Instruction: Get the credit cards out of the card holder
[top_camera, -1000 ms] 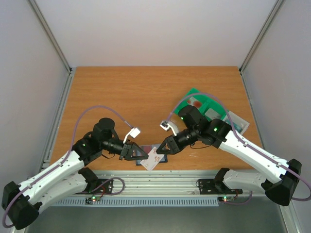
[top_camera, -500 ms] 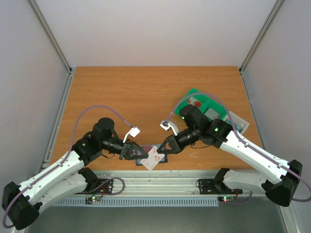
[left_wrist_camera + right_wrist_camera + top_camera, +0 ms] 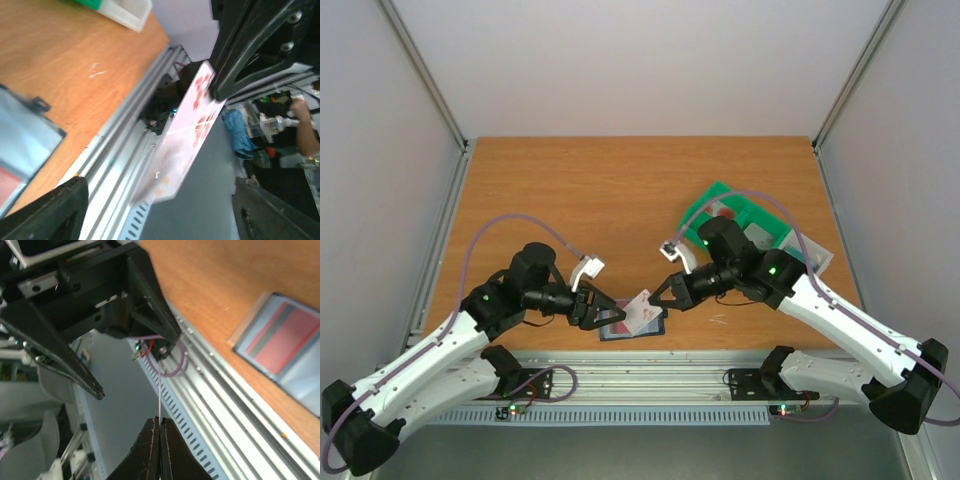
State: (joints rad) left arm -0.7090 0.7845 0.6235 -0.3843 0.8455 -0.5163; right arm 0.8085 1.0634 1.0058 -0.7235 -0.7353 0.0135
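A whitish credit card [image 3: 640, 311] with red blotches hangs above the table's front edge, and my right gripper [image 3: 659, 299] is shut on its right edge. The right wrist view shows this card [image 3: 159, 392] edge-on as a thin line, pinched in the shut right gripper [image 3: 159, 421]. My left gripper [image 3: 597, 313] stands open just left of the card, its fingers [image 3: 75, 365] spread and off it. In the left wrist view the card [image 3: 186, 135] floats free between my wide jaws. The slate-blue card holder [image 3: 620, 331] lies open on the table below, with a red card [image 3: 285, 337] in its pocket.
A green compartmented tray [image 3: 740, 214] holding cards lies at the right under the right arm. The aluminium rail [image 3: 650, 375] runs along the table's front edge right by the holder. Bare wood [image 3: 600, 190] stretches toward the back.
My left gripper has opened and let go of the whitish card. My right gripper has shut on it and moved it slightly toward the back.
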